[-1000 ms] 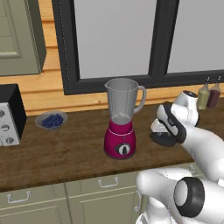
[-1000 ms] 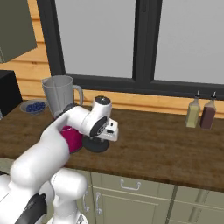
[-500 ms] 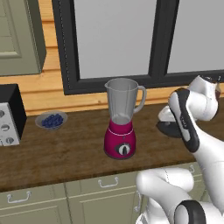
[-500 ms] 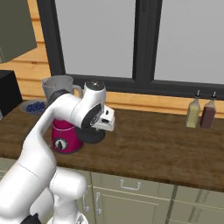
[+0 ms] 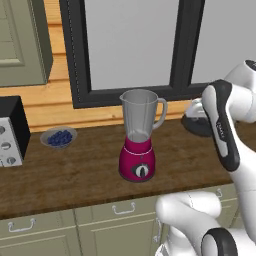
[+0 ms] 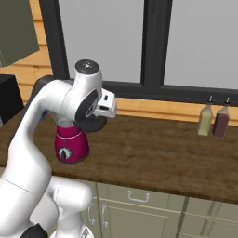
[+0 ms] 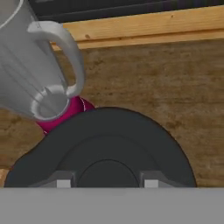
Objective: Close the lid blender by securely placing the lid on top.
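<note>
Holding the lid (image 7: 109, 148) pinched in the gripper (image 7: 107, 181), lifted off the counter (image 5: 75, 175), lower than and just right of the blender (image 5: 139, 135) jar's open mouth.

White arm rising from lower left, its wrist bent over the wooden counter (image 6: 153, 153). The gripper (image 6: 93, 124) holds the black lid (image 6: 91, 125) clear of the surface, just right of the blender (image 6: 70, 145), whose magenta base shows below the arm. Two bottles (image 6: 213, 122) stand near the window (image 6: 153, 42), close together.
</note>
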You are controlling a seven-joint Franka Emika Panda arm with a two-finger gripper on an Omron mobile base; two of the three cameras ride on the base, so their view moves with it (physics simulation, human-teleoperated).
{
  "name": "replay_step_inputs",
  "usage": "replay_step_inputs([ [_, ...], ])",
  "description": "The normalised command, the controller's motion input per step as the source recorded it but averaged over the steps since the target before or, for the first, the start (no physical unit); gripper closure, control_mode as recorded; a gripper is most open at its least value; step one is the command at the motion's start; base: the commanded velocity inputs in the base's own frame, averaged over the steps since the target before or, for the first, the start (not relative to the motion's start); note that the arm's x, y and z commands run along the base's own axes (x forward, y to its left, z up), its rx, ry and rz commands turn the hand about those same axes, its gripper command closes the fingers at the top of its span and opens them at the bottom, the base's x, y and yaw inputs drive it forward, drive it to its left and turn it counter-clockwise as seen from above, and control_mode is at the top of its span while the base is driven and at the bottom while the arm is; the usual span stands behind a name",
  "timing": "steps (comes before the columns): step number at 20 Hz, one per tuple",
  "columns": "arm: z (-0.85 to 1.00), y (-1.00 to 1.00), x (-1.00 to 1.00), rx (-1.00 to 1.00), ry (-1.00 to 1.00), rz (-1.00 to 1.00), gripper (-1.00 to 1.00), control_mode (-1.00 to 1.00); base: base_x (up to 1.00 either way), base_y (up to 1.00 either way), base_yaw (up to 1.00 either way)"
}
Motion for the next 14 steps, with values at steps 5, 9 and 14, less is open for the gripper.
replay_step_inputs([
  [5, 0.84, 0.33, 0.00, 0.00, -0.13, 0.00, 1.00, -1.00, 0.00, 0.00, 0.00],
  [9, 0.51, 0.42, 0.01, 0.00, -0.03, 0.00, 1.00, -1.00, 0.00, 0.00, 0.00],
  [14, 0.46, 0.45, 0.08, 0.00, 0.00, 0.00, 1.00, -1.00, 0.00, 0.00, 0.00],
])
